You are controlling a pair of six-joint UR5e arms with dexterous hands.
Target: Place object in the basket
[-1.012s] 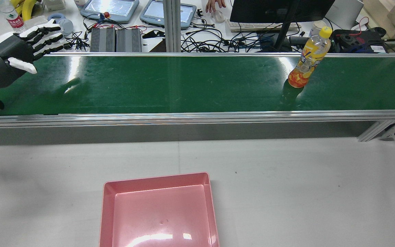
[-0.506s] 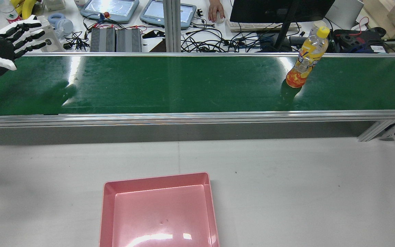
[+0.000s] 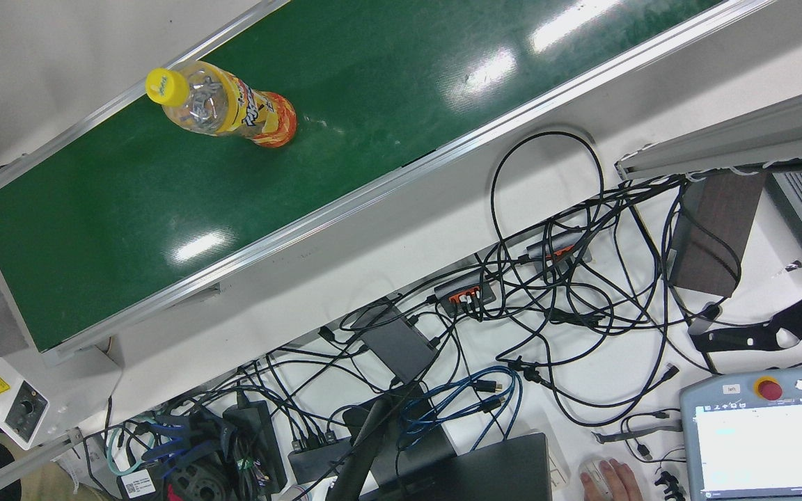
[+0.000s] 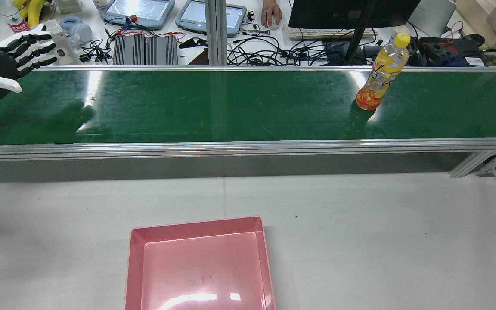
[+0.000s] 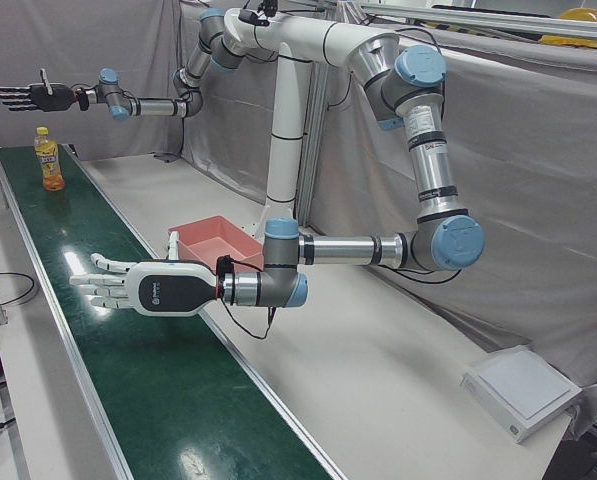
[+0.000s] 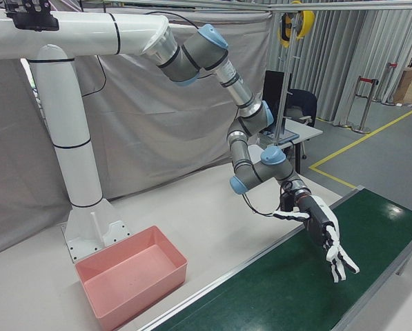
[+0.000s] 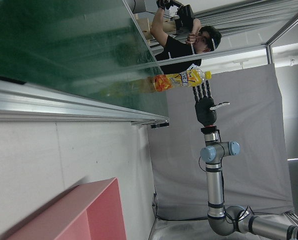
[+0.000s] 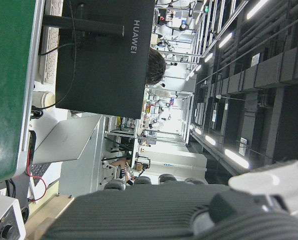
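The left hand (image 4: 2, 56) hovers with fingers spread over one end of the green conveyor belt (image 4: 230, 107), holding nothing. The orange juice bottle (image 4: 379, 77) stands upright far along the belt from it, short of the raised, splayed right hand (image 5: 33, 96). The empty pink basket (image 4: 198, 267) sits on the tabletop (image 4: 381, 241), well apart from both hands.

Two teach pendants (image 4: 138, 10) and a black monitor (image 4: 351, 13) stand behind the conveyor's far edge, amid tangled cables (image 3: 568, 292); a person's hand (image 4: 270, 9) rests on a mouse.

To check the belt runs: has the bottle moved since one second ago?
Yes. The bottle shifted slightly left along the green belt, judged against the monitor stand behind it.
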